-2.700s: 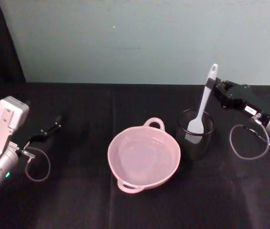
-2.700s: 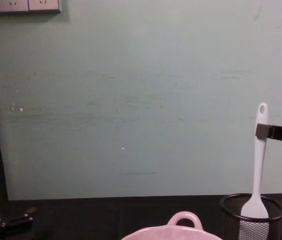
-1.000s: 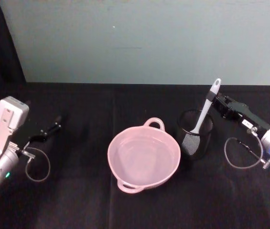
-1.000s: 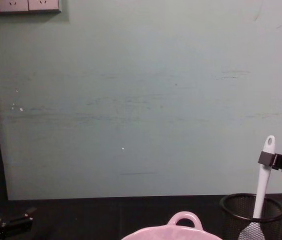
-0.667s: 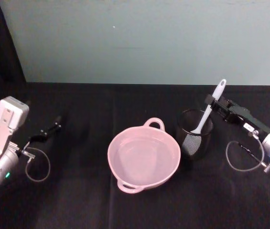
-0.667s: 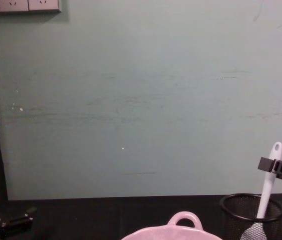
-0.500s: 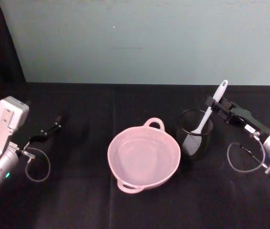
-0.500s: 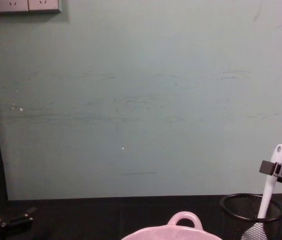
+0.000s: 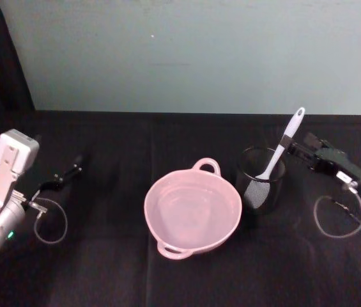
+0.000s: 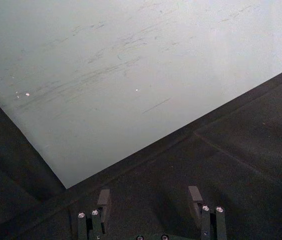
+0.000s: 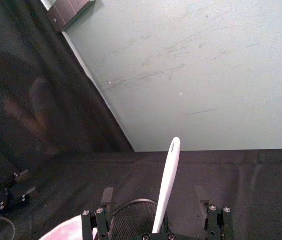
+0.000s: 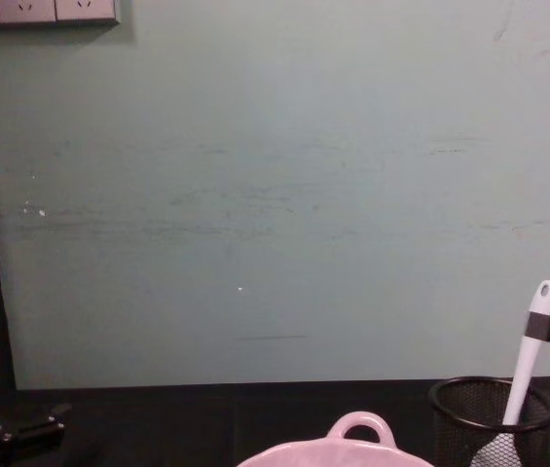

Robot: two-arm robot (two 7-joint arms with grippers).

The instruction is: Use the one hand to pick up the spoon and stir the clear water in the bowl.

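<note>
The white spoon (image 9: 287,139) stands in the black mesh cup (image 9: 261,187), its handle leaning right against the rim. My right gripper (image 9: 297,150) is open just right of the cup at handle height. In the right wrist view the spoon (image 11: 169,172) rises between the spread fingers (image 11: 107,196), touching neither. The chest view has one black finger (image 12: 541,325) crossing the spoon (image 12: 526,365). The pink bowl (image 9: 147,206) holds clear water and sits left of the cup; its loop handle (image 12: 357,420) faces the wall. My left gripper (image 9: 65,174) rests open at far left.
A pale green wall (image 9: 186,57) stands close behind the black-clothed table (image 9: 103,268). The right arm's grey cable loop (image 9: 333,220) lies right of the cup. A wall socket plate (image 12: 41,12) sits at the upper left.
My right gripper lowered the spoon into the mesh cup, opened and began to draw back to the right. The spoon now leans on the cup's rim. The left arm stayed put.
</note>
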